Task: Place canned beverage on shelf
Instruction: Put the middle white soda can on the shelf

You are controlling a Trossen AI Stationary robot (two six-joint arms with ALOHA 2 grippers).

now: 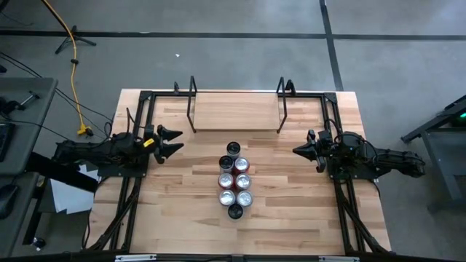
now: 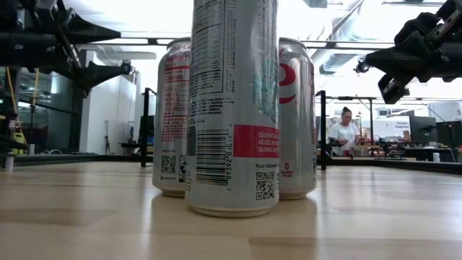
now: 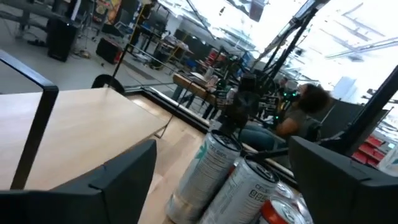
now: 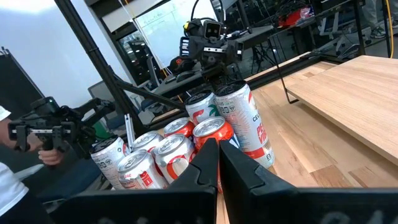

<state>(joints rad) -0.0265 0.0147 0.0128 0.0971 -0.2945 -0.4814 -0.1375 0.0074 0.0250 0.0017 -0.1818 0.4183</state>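
Several silver and red beverage cans [image 1: 234, 180] stand upright in a tight cluster at the table's middle, also seen in the low view [image 2: 232, 108]. The shelf [image 1: 237, 109], a pale plank on thin black rods, stands at the far middle edge. My left gripper [image 1: 173, 141] hovers open to the left of the cans, pointing level toward them; its wrist view shows the cans [image 3: 211, 174] ahead between the spread fingers. My right gripper [image 1: 297, 151] hovers shut to the right of the cans, which show beyond its fingers [image 4: 205, 124]. Neither touches anything.
Black frame rails [image 1: 135, 182] run along the table's left and right sides under both arms. Bare wood lies between the cans and the shelf [image 4: 354, 87]. A person [image 2: 345, 130] sits in the room beyond the far edge.
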